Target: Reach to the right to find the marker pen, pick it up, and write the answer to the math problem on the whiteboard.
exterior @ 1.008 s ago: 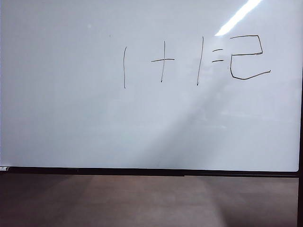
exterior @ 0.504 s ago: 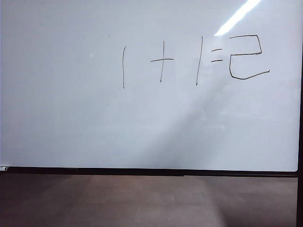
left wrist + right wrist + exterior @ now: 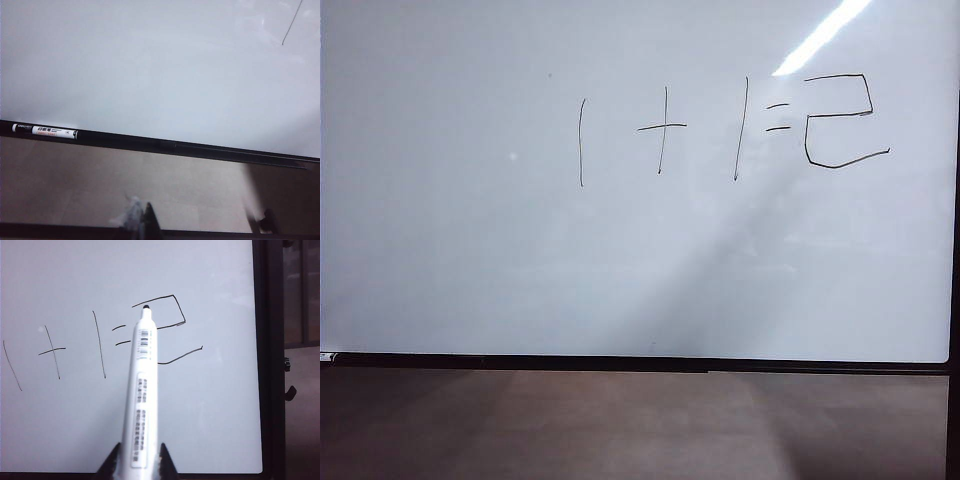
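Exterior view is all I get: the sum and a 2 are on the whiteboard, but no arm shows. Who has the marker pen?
Observer: The right gripper is shut on the marker pen, gripping low on its white barrel.
Operator: Which way does the tip point?
Observer: At the whiteboard, with its black tip lined up with the top stroke of the handwritten 2. I cannot judge contact.
Operator: And the left gripper?
Observer: The left gripper is open and empty. It faces the board's lower frame, which carries a small white label.
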